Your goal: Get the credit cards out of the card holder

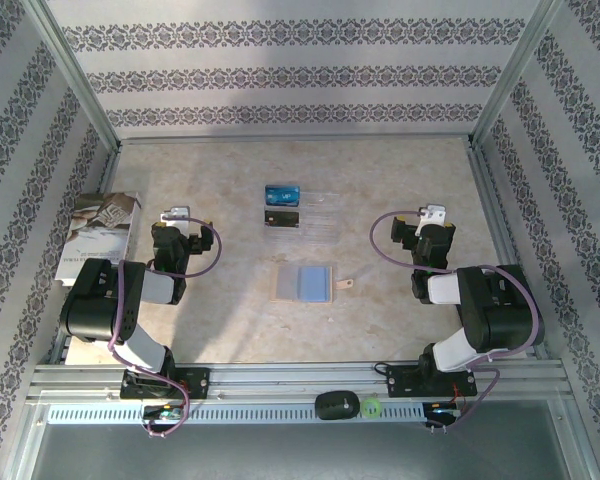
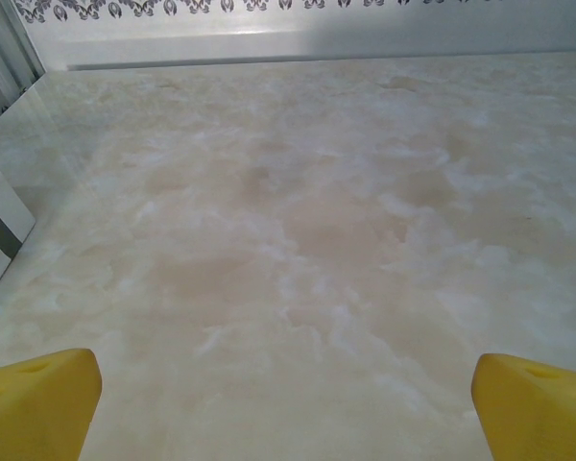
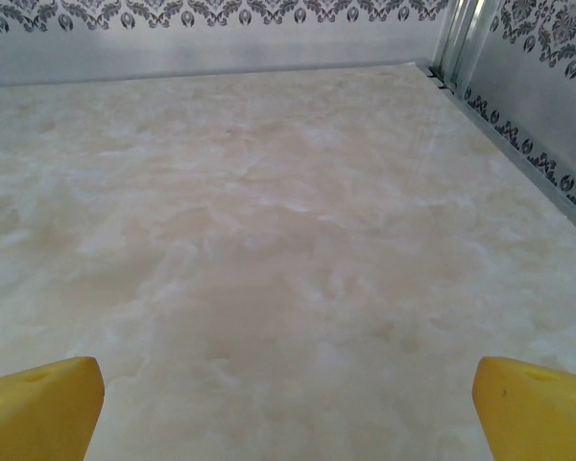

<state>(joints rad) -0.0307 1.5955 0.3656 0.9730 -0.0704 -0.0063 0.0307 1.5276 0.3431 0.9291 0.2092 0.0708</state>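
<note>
Card holder (image 1: 303, 282): flat, rectangular, pale-lined.

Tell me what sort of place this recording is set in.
Probably a purpose-built robot test cell, not a home: a marble-look table boxed in by patterned wall panels on an aluminium frame, with two arms bolted to its near rail.

The top camera looks down on the whole table (image 1: 230, 330). Wrist cameras skim it low, facing its far edge, perhaps overlapping.
</note>
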